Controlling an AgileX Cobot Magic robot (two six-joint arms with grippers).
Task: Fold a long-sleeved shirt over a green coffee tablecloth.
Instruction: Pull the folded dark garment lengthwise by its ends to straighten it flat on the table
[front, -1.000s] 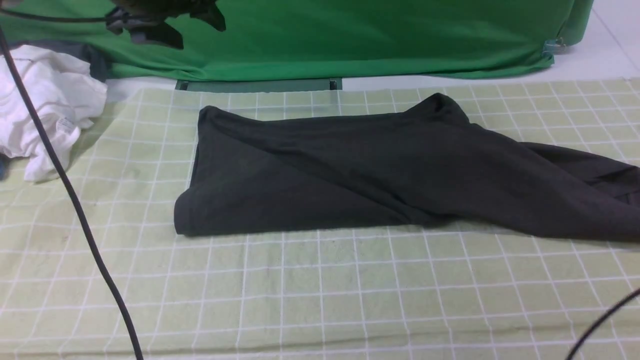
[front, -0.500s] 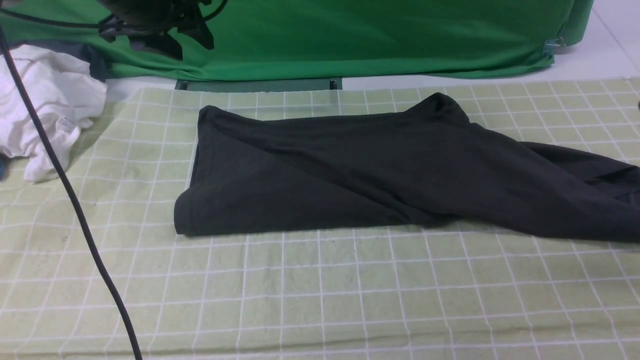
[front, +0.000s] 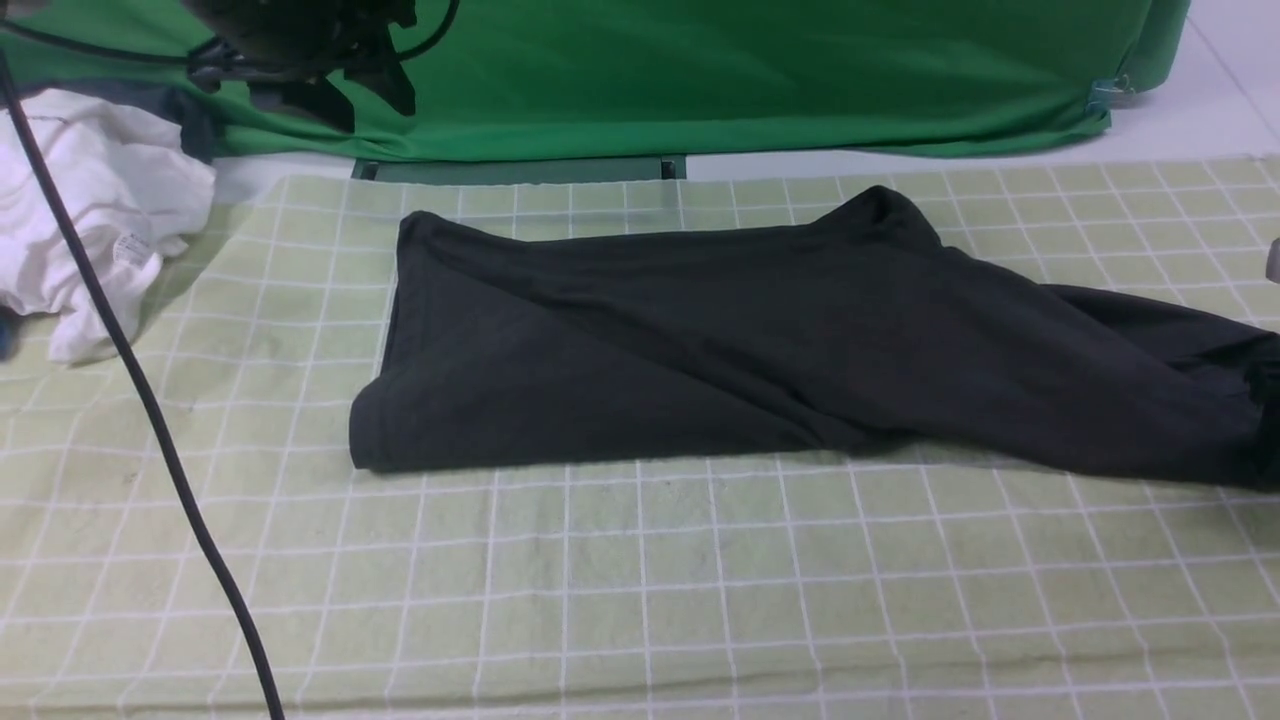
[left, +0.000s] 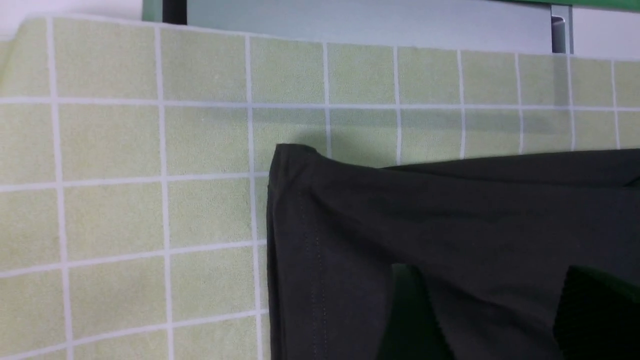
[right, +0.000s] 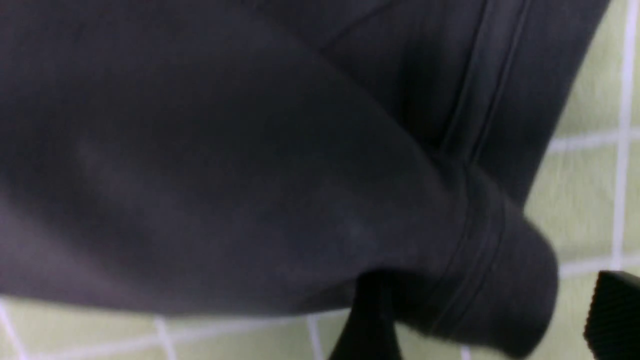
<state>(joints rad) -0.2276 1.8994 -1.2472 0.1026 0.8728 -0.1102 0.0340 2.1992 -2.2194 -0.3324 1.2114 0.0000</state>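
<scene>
The long-sleeved shirt (front: 700, 340) lies folded in a dark band across the green coffee tablecloth (front: 640, 580), one sleeve trailing to the right edge. My left gripper (front: 360, 100) hangs high over the back left, open; in the left wrist view its fingers (left: 405, 310) spread above the shirt's far left corner (left: 290, 160) without touching it. My right gripper (right: 492, 320) is open at the sleeve end. The cuff (right: 505, 280) sits between its two fingers, which stand well apart. No logo or neck label shows.
A crumpled white garment (front: 90, 210) lies at the back left, off the cloth's corner. A deep-green drape (front: 750, 70) hangs along the back. A black cable (front: 150, 400) crosses the left foreground.
The left gripper has drifted a little left at the top of the view. The right arm has come in at the right edge by the sleeve end. The shirt has not moved.
</scene>
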